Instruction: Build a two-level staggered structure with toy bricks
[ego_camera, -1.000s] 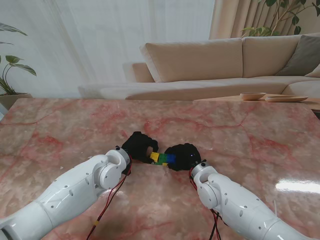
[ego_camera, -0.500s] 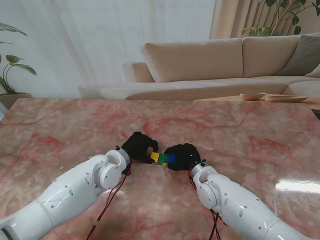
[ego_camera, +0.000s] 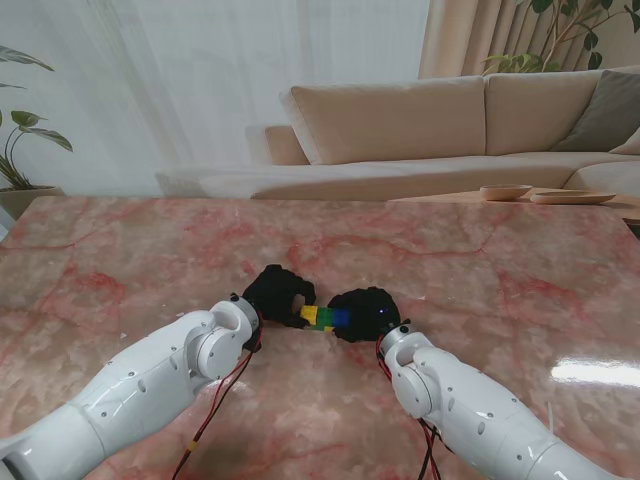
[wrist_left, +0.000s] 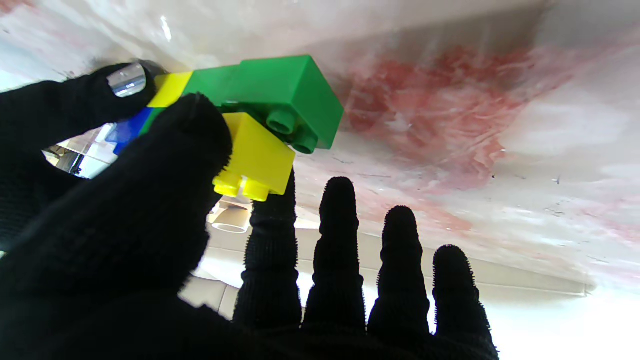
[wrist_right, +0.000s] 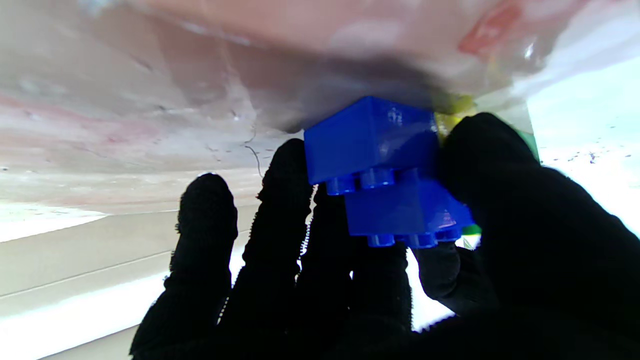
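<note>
Both hands meet mid-table: my left hand (ego_camera: 277, 292) pinches the yellow brick (wrist_left: 257, 152) atop the green brick (wrist_left: 280, 92); my right hand (ego_camera: 366, 312) pinches the blue bricks (wrist_right: 387, 165). I judge the upper level is seating; next, press down evenly.

The brick cluster (ego_camera: 324, 318) at frame centre is flanked by the left hand (ego_camera: 277, 293) and right hand (ego_camera: 364, 312). Bare marble table (ego_camera: 480, 270) lies open toward the upper frame and both sides.
</note>
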